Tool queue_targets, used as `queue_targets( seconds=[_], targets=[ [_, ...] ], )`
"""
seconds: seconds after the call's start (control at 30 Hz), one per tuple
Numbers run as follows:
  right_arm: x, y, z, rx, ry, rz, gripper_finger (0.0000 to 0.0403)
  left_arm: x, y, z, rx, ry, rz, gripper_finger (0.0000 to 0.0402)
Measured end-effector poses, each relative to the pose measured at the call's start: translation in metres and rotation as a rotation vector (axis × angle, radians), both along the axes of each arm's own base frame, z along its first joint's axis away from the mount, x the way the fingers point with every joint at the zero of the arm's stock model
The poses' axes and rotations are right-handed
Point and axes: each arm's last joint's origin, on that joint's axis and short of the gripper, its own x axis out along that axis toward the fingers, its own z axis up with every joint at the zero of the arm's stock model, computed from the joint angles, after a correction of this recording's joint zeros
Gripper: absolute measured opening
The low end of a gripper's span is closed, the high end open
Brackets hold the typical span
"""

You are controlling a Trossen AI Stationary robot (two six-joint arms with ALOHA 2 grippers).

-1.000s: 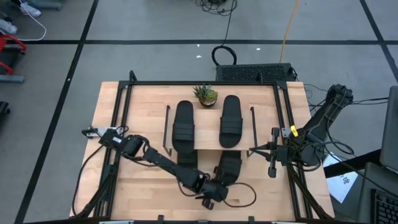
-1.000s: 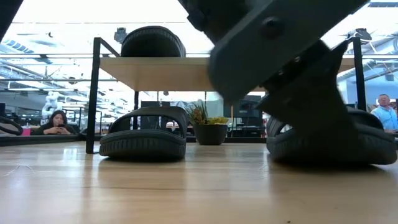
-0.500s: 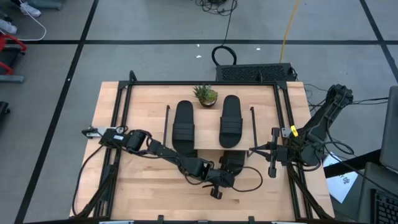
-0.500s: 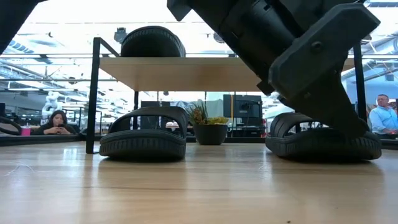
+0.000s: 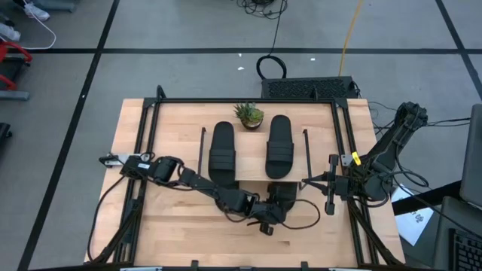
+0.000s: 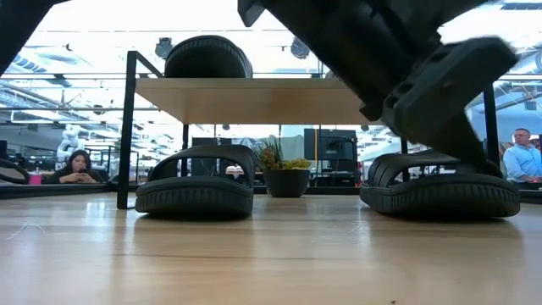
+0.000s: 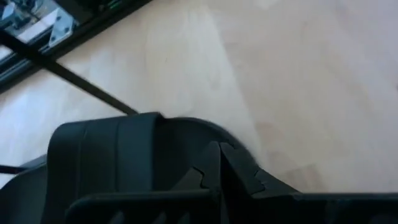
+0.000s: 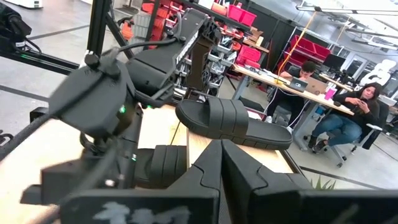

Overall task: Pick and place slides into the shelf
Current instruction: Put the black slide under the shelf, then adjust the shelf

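Four black slides are in view. Two lie on the shelf's plank (image 5: 249,164), one (image 5: 222,149) to the left and one (image 5: 279,144) to the right. A third (image 6: 195,183) rests sole-down on the table under the plank's left side. The fourth (image 5: 282,193) lies flat under the right side, with its near end sticking out. My left gripper (image 5: 272,210) is shut at that near end, also seen in the left wrist view (image 7: 221,152). My right gripper (image 5: 329,185) waits, shut, at the table's right edge. My left gripper has its shut fingers (image 7: 211,163) against the rim of the fourth slide's near end (image 7: 186,127). They come slanting down from the table's near side. Whether they pinch the rim or only press on it, I cannot tell. The slide lies flat on the table (image 6: 440,193).
A small potted plant (image 5: 249,114) stands at the shelf's far side, between the two slides on the plank. Black frame rails (image 5: 143,143) run along the table's edges. Bare wood (image 5: 173,226) lies near and left of the shelf. People sit in the room behind (image 6: 78,166).
My left gripper has moved from near the table's near edge toward the far edge and the shelf. The fourth slide has slid along the table with it, going farther under the plank's right side. Most of the travel came in the first half second.
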Motion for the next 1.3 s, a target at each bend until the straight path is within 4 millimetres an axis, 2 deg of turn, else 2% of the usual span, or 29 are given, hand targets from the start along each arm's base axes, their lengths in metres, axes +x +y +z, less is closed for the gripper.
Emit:
queue_targets(
  seconds=[0.1,0.33,0.57,0.67,0.77,0.9,1.03,1.17,1.3],
  targets=[
    [0.000,0.000,0.000,0.000,0.000,0.000,0.0000,0.000,0.001,0.000,0.005,0.005,-0.002,0.0000],
    [0.000,0.000,0.000,-0.001,0.000,0.000,0.0000,0.005,0.021,0.000,0.008,0.002,0.082,0.0000],
    [0.000,0.000,0.000,-0.001,0.000,0.001,0.0000,0.008,0.031,0.000,0.000,-0.003,0.120,0.0000],
    [0.000,0.000,0.000,0.000,0.000,0.001,0.0000,0.006,0.023,-0.001,-0.011,0.011,0.054,0.0000],
    [0.000,0.000,0.000,-0.008,0.001,0.002,0.0000,-0.002,-0.001,0.003,-0.010,0.023,-0.067,0.0000],
    [-0.001,0.001,0.000,-0.026,0.003,0.008,0.0000,-0.028,-0.042,0.024,0.114,0.050,-0.202,0.0000],
    [-0.002,0.002,0.000,-0.060,0.007,0.021,0.0000,-0.065,-0.067,0.058,0.285,0.093,-0.154,0.0000],
    [-0.003,0.000,0.002,-0.061,0.000,0.019,0.0000,-0.103,-0.065,0.097,0.357,0.140,-0.038,0.0000],
    [-0.012,-0.011,0.010,-0.044,-0.023,0.015,0.0000,-0.141,-0.044,0.123,0.408,0.104,0.098,0.0000]
  ],
)
